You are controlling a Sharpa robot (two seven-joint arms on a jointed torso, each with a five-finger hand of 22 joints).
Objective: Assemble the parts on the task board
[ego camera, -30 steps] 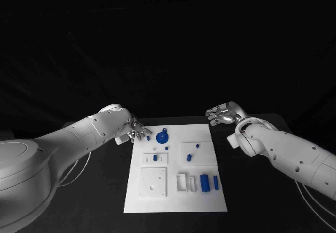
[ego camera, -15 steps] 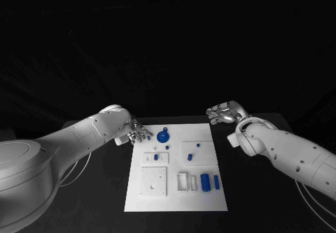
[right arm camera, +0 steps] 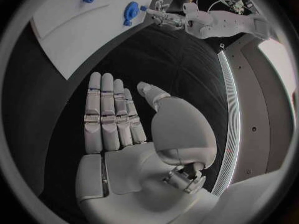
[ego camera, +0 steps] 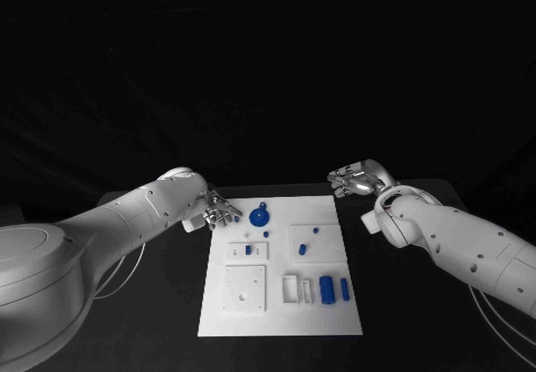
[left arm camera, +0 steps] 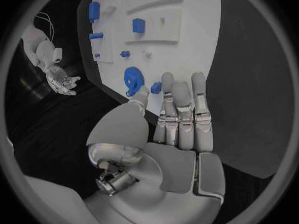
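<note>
The white task board (ego camera: 280, 310) lies in the middle of the black table. My left hand (ego camera: 218, 209) hovers at its far left corner with fingers bent. A small blue peg (left arm camera: 156, 87) lies on the board between the thumb tip and the first finger; I cannot tell whether they touch it. Just beyond is a round blue disc with a tab (ego camera: 259, 218). My right hand (ego camera: 355, 180) is off the board's far right corner, palm flat, fingers together (right arm camera: 109, 114), holding nothing.
Other blue parts sit on the board: a small block (ego camera: 248, 250), two small pegs (ego camera: 301, 249), a cylinder (ego camera: 326, 289) and a thin bar (ego camera: 344, 289) near the front right. White raised fixtures (ego camera: 245, 289) stand at front left. Black table surrounds the board.
</note>
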